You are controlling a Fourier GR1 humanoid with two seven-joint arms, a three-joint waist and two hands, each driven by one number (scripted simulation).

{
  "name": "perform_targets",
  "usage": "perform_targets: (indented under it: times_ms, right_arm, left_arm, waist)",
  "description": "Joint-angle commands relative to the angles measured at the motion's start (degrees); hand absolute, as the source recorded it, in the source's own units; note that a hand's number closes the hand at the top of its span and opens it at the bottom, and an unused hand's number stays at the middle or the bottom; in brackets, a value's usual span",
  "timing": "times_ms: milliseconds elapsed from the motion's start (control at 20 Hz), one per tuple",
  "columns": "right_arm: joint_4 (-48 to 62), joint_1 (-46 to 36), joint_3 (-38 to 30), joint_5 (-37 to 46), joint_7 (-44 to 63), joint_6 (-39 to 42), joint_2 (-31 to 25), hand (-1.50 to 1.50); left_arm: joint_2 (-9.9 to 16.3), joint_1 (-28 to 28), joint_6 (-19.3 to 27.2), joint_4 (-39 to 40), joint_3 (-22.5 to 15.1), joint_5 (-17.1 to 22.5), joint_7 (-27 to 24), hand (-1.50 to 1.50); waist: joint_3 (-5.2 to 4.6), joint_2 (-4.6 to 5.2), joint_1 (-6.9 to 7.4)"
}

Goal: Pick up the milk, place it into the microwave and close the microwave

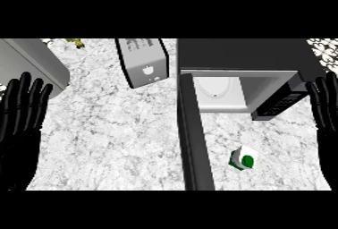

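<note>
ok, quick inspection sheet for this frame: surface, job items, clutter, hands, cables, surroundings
Surface: speckled white stone counter, bare across the middle.
Job's things: milk carton, white and green, on the counter in front of the microwave, right of its door. The door is swung open toward the robot; a white plate shows inside.
Clutter: toaster at the back centre; grey box at the back left, what it is cannot be told.
Hands: left hand open, resting at the left edge; right hand open, resting at the right edge. Neither touches anything.
Cables: nothing seen.
Surroundings: a bit of green at the top edge, too small to tell.
</note>
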Motion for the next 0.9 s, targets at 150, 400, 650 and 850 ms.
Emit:
perform_targets:
  times_ms: [150,400,650,850]
  right_arm:
    - [-3.8,3.6,12.8,12.4,2.2,-12.9,6.6,-1.5]
    - [-1.1,4.1,27.6,7.0,5.0,-18.7,6.8,-1.5]
    - [-1.6,-1.9,35.6,13.6,11.8,-27.7,6.8,-1.5]
    - [-1.5,7.3,40.8,17.5,4.4,-30.6,6.8,-1.5]
  left_arm:
    - [-3.3,1.7,4.7,-6.7,-6.1,-8.3,4.2,-1.5]
    - [-6.5,8.8,8.4,-6.5,-10.9,-2.1,4.9,-1.5]
    - [-6.6,16.7,10.3,-11.1,-16.1,-5.2,2.2,-1.5]
    - [-4.7,23.3,3.9,-14.9,-11.3,1.2,-0.6,-1.5]
  waist:
    - [0.85,0.88,0.25]
    - [0.82,0.9,1.03]
    - [0.81,0.94,0.61]
    - [0.82,0.89,0.42]
